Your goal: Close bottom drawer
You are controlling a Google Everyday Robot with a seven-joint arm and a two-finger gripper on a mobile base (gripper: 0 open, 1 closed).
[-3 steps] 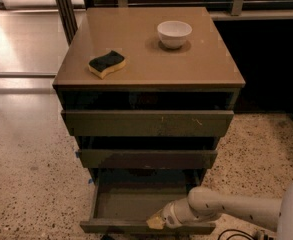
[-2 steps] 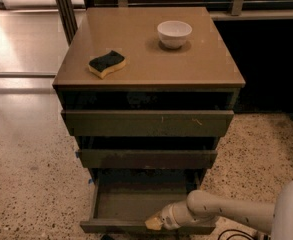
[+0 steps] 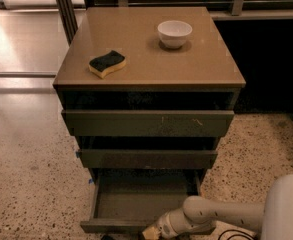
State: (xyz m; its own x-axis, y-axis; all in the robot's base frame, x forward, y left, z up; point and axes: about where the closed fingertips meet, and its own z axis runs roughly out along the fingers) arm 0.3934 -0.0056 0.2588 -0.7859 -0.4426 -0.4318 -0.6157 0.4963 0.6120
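The bottom drawer [image 3: 136, 204] is the narrowest of three dark olive-grey drawers in a small cabinet. It is pulled out, and its shallow empty tray shows. Its flat front [image 3: 111, 227] sits near the lower edge of the camera view. My gripper [image 3: 153, 232] is at the end of the white arm that comes in from the lower right. It is against the middle of the drawer front, at its top edge.
The cabinet top [image 3: 146, 69] carries a white bowl [image 3: 174, 33] and a yellow-and-dark sponge [image 3: 107, 63]. The widest top drawer [image 3: 147, 123] and the medium drawer [image 3: 147, 158] are above. A speckled floor [image 3: 31, 184] surrounds the cabinet. A dark metal post [image 3: 64, 6] stands behind on the left.
My gripper and forearm have shifted slightly left along the drawer front. The drawer looks about as far out as before.
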